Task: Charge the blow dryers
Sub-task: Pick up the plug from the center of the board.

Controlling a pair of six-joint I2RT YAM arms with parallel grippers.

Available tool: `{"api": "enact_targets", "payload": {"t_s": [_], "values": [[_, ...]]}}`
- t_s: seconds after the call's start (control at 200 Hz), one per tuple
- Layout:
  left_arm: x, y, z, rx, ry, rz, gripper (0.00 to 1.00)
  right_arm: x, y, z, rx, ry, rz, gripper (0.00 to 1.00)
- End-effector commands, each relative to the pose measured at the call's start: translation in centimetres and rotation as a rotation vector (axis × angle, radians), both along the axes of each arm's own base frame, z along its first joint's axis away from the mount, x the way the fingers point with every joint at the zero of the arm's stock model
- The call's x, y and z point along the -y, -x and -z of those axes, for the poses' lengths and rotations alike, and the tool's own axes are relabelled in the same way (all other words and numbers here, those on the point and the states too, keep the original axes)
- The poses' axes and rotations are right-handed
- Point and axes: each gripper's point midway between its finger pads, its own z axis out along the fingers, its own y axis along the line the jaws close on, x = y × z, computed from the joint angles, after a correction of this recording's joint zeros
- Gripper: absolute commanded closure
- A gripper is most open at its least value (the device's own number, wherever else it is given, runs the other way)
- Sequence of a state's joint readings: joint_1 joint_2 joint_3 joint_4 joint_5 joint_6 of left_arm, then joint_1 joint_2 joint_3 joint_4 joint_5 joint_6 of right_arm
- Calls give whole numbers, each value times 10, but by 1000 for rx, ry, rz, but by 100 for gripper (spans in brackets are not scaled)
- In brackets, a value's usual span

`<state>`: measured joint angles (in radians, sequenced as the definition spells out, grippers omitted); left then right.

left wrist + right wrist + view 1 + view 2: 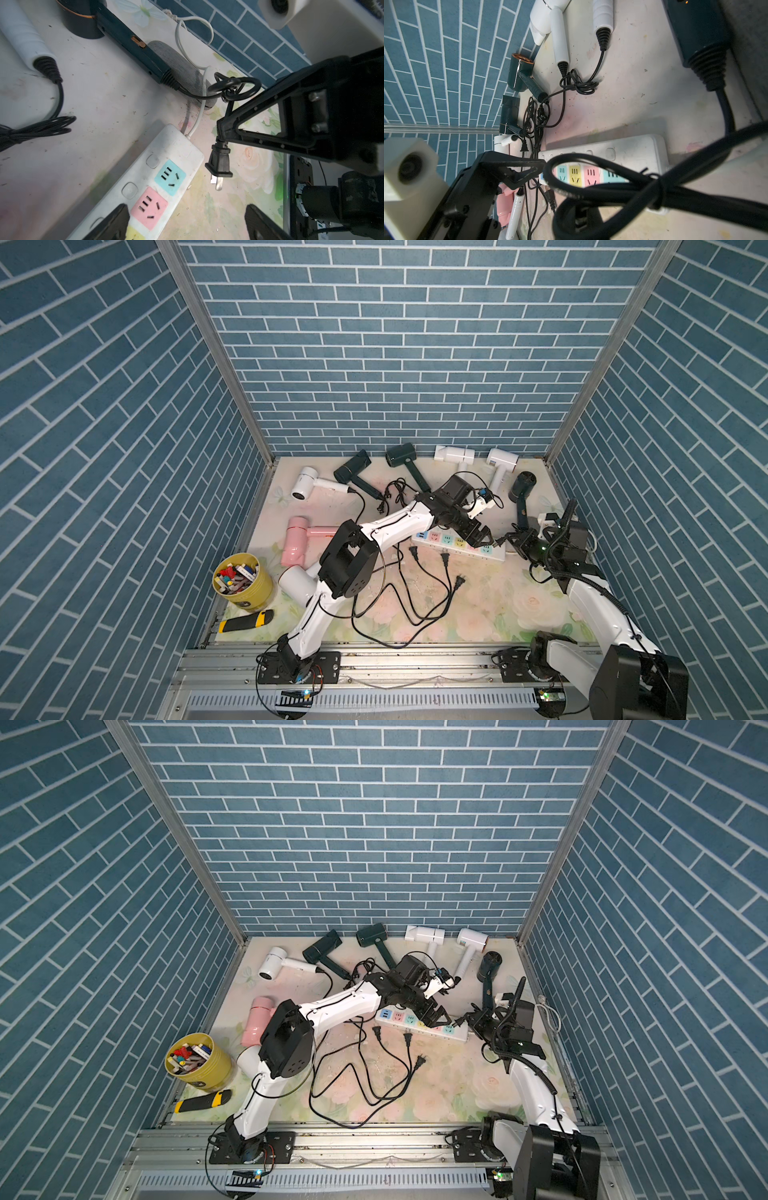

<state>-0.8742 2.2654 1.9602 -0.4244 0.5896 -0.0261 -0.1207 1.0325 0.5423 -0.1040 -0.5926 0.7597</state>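
- At two o'clock on the table: dark blow dryer, lying flat; five more dryers ranged ten to one o'clock; pink dryer at nine.
- Plug on its cord: dangling, prongs down, just beside the end of the power strip.
- Right gripper: clamped on cord behind plug.
- Left gripper: jaws spread above strip, holding nothing.

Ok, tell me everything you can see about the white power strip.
The power strip is a long white plastic-looking bar, scuffed and dirty, lying flat on the floral tabletop. It carries a row of pastel sockets, blue, pink and yellow visible, each with a small square button beside it. The sockets in view are empty. A white cord leaves its end.
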Motion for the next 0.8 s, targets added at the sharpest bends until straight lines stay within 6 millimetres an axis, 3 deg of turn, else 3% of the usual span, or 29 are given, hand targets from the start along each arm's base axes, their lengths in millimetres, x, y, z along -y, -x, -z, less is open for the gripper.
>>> {"api": "enact_targets", "payload": {"t_s": [0.0, 0.435, 0.71, 0.795], "values": [[8, 18, 2, -10, -31, 68, 13, 0, -4, -10, 12, -1, 0, 100], [28, 16, 26, 26, -92, 74, 48, -6, -4, -11, 4, -53, -18, 100], [33, 17, 27, 77, -100, 81, 77, -11, -2, -8, -10, -75, -40, 100], [31, 16, 29, 90, -112, 84, 82, -12, -2, -6, -16, -81, -51, 100]]}}
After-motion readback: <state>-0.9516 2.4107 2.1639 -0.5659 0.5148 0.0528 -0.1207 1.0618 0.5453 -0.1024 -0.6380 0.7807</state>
